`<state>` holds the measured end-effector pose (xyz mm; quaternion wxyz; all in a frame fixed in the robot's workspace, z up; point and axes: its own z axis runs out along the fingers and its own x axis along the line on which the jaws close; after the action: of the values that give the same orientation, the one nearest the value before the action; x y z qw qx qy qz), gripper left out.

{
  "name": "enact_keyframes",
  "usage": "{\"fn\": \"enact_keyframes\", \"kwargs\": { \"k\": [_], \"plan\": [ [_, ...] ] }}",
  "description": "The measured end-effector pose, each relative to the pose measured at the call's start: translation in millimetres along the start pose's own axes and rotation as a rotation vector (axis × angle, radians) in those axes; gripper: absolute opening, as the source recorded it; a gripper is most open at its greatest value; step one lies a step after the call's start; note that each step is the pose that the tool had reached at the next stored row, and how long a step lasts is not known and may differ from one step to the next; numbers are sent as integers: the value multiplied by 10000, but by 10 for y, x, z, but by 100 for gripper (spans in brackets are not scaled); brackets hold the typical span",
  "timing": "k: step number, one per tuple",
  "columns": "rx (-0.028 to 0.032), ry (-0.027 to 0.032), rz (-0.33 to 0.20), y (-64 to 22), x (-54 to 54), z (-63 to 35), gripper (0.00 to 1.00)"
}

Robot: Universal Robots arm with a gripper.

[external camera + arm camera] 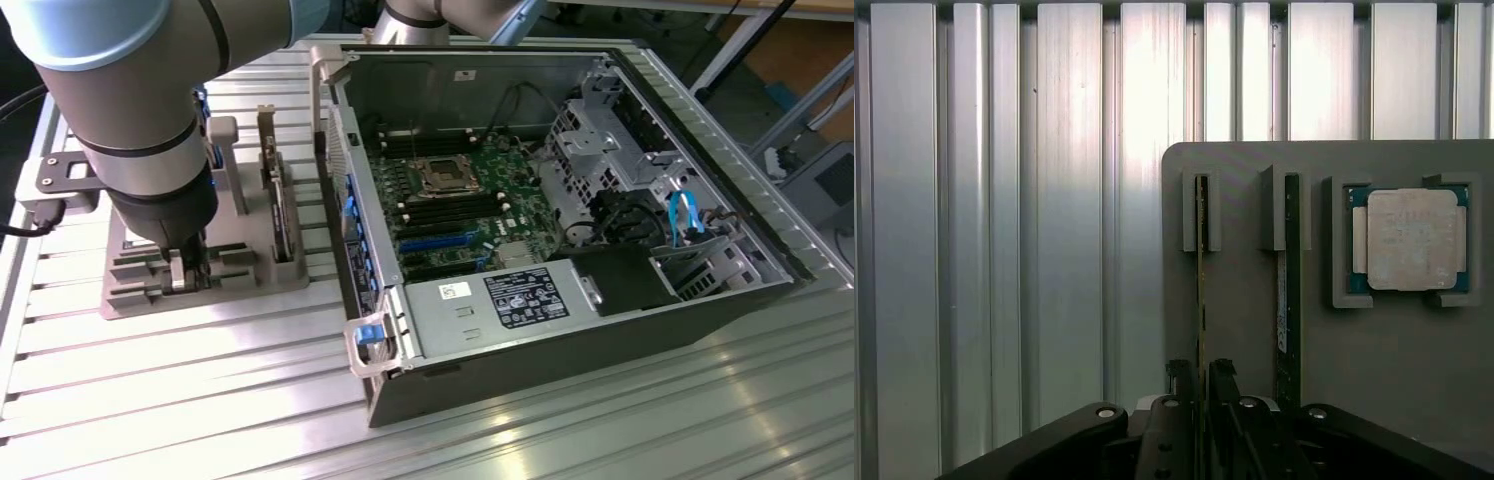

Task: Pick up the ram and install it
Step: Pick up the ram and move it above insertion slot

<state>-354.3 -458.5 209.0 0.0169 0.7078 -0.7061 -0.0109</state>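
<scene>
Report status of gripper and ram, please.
Gripper open, astride ram. Ram seated in holder slot. Card in next slot, apart.

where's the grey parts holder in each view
exterior view: the grey holder sits on the slatted table at the exterior view's left, beside the open computer case.
wrist view: the grey holder lies on the same slats, carrying the processor.
shared landmark: the gripper, poised at the ram standing in the holder.

i work over a ribbed aluminium table (574, 430), its long slats catching bright white glare in broad patches. past its far edge, at the exterior view's right, i see an orange-brown surface (801, 60) and slanting metal frame legs (731, 45).
</scene>
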Motion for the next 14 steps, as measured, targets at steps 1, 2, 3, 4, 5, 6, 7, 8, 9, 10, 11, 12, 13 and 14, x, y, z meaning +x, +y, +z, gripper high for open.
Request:
{"fn": "enact_keyframes", "kwargs": {
  "k": [1,2,3,4,5,6,7,8,9,10,11,12,13,14],
  "plan": [
    [0,0,-1,0,0,0,21],
    [0,0,0,0,0,0,21],
    [0,0,0,0,0,0,21],
    [0,0,0,0,0,0,21],
    [0,0,0,0,0,0,21],
    [-1,0,-1,0,0,0,21],
    [0,0,0,0,0,0,20],
    [-1,0,0,0,0,0,13],
    [-1,0,0,0,0,0,12],
    [-1,0,0,0,0,0,12],
    [0,0,0,0,0,0,12],
    [-1,0,-1,0,0,0,12],
    [-1,1,0,0,0,0,12],
    [0,0,-1,0,0,0,12]
  ]
}}
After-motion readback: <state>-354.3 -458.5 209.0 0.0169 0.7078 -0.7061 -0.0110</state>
